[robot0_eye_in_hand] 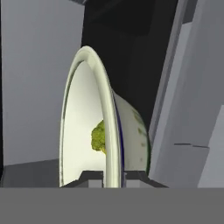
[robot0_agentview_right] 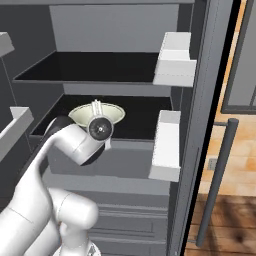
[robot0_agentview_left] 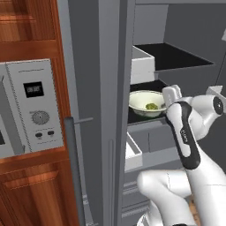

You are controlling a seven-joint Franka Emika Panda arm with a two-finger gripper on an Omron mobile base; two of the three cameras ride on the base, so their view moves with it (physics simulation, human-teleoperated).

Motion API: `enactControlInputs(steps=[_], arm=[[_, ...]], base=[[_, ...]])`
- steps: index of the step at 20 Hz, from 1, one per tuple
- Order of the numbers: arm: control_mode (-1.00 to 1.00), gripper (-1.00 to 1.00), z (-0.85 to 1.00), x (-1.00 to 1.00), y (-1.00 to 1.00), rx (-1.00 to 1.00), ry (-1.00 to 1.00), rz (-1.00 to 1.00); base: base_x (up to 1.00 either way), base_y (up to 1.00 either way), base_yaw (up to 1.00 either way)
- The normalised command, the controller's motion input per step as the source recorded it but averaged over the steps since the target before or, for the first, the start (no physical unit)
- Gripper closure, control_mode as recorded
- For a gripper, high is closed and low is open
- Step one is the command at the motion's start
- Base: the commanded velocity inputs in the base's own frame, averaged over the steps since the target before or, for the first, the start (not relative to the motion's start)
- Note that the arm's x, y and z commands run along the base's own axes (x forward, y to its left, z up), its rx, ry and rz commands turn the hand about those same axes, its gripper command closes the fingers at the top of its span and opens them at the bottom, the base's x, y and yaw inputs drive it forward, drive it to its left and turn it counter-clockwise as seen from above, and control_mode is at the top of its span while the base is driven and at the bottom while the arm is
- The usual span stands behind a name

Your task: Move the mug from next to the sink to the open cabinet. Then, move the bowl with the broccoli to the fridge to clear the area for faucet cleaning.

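On the dark middle shelf (robot0_agentview_left: 142,86) of the open fridge sits the bowl (robot0_agentview_left: 145,102) with its broccoli (robot0_agentview_left: 151,106), its near rim pinched between the closed fingers (robot0_eye_in_hand: 133,176), so letting go frees it.

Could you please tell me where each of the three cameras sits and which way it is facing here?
Left base view: behind the arm's left, looking into the open fridge; the white arm rises at lower right toward the bowl.
Right base view: behind the arm's right, facing the fridge shelves; the arm rises from lower left.
Hand view: on the hand, rolled sideways, looking along the gripper clamped on the bowl's rim.
All share the bowl; the broccoli shows from left and hand.
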Motion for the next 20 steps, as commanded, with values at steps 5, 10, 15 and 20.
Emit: enactControlInputs(steps=[5, 10, 15, 20], arm=[[-1.0, 1.0, -0.2, 0.91, 0.04, -0.04, 0.02, -0.08], [-1.0, 1.0, -0.23, 0.86, 0.0, -0.01, 0.05, -0.06], [-1.0, 1.0, -0.42, 0.72, 0.0, 0.0, 0.17, -0.03], [-1.0, -1.0, -0.16, 0.58, 0.0, 0.0, 0.14, -0.01]], base=[[0.0, 0.0, 0.0], [0.0, 0.0, 0.0], [0.0, 0.0, 0.0], [0.0, 0.0, 0.0]])
